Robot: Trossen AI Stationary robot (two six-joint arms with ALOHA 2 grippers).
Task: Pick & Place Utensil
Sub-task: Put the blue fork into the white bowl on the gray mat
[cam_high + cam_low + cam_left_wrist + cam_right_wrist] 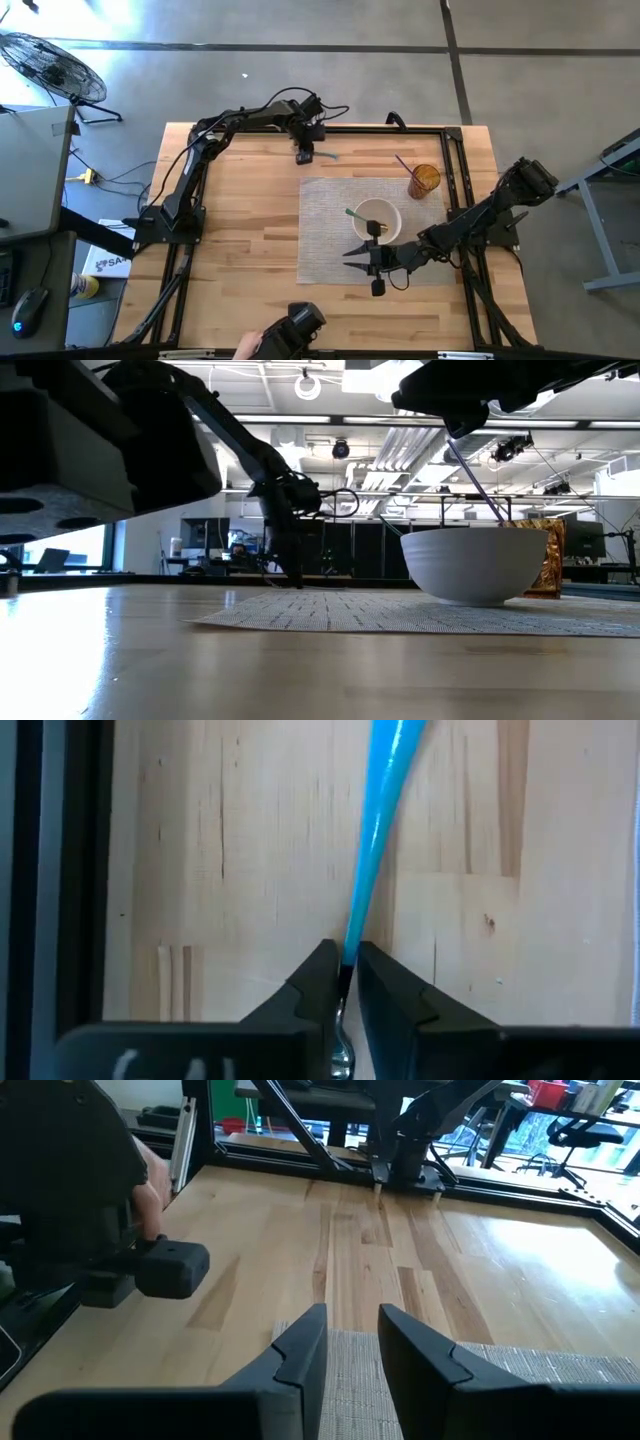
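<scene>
— What do we see of the blue-handled utensil (378, 830)?
— Its slim blue handle lies flat on the bare wood near the table's far edge, its metal neck pinched between dark fingertips (318, 982).

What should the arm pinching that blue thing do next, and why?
Probably lift straight up a little. The left gripper is shut on the blue utensil, which lies flat on the bare table, away from the white bowl, so it needs clearance before being carried anywhere.

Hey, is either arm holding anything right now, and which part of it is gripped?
The left tool is shut on the blue-handled utensil, pinching where the blue handle meets its metal end. The right tool, over the placemat, holds nothing.
</scene>
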